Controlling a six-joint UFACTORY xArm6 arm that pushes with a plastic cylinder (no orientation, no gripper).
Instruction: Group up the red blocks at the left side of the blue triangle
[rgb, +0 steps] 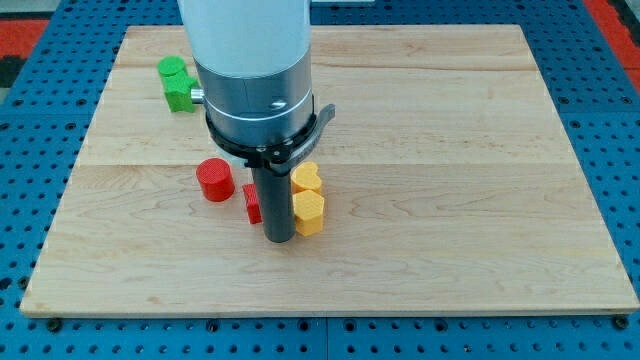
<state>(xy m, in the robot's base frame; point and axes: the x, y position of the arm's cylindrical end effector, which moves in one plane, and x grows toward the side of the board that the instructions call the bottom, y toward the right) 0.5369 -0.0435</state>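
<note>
Since my tip (278, 240) is only the lower end of a straight dark rod, with no grasping part that could open, close or hold anything, all it can do is push sideways along the counter (450, 150). It stands toward the near edge, a little left of the middle of the wooden board. Right against its left side sits a small red block (251, 203), partly hidden by the rod, so I cannot make out its shape; it looks to be touching the rod or just beside it. Farther to the view's left and slightly farther back is the red cylinder (214, 180), near the small red block but apart from it. On the rod's right side, just beside it, are two yellow blocks: a yellow hexagon-like block (309, 212) level with my tip and a yellow heart-like block (307, 178) just behind that one. Two green blocks (177, 83) lie well apart at the far left corner, pressed together. What the coming move turns on is where the blue triangle lies, and I cannot see it anywhere; it may be hidden behind the wide arm body that covers the far middle of the board. I judge that the two reds are nearly grouped, both lying to the left of my tip, so a leftward push would press the small one toward the cylinder. Whether that spot is left of the triangle cannot be told.
</note>
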